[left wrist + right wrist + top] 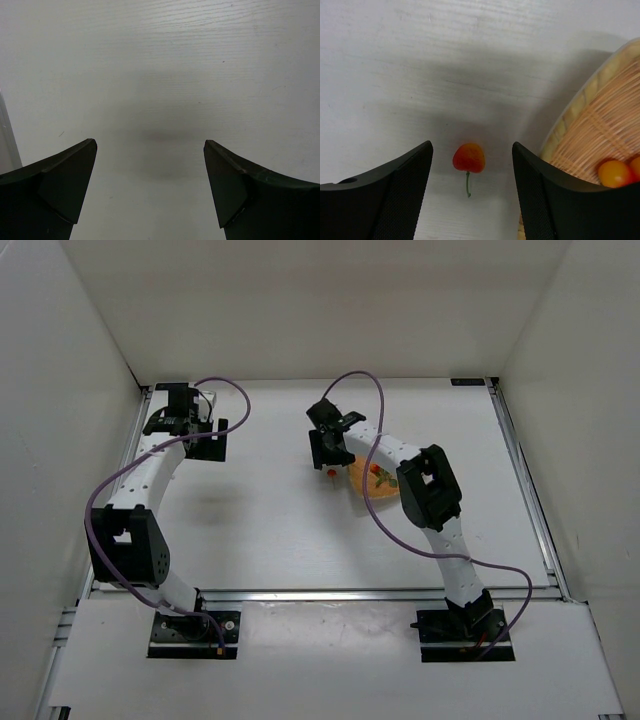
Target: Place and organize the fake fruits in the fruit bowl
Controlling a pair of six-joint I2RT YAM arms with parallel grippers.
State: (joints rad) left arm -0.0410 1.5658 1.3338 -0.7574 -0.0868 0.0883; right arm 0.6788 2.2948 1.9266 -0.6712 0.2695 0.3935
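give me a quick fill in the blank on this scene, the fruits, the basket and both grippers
The single stemmed berry lies on the ___, just outside the basket.
The right gripper hangs above that berry with its jaws ___.
Inside the basket, ___ berries show at its edge.
The left gripper, open over bare surface, holds ___.
Missing words: table; open; two; nothing.

Single berry [468, 158] is seen lying on the table [420, 60], stem pointed back at the camera, framed between the gripper's [471, 144] wide-spread fingers [395, 200] but untouched. Basket [580, 105] is tucked in on the right, two more berries [615, 173] parked inside it.
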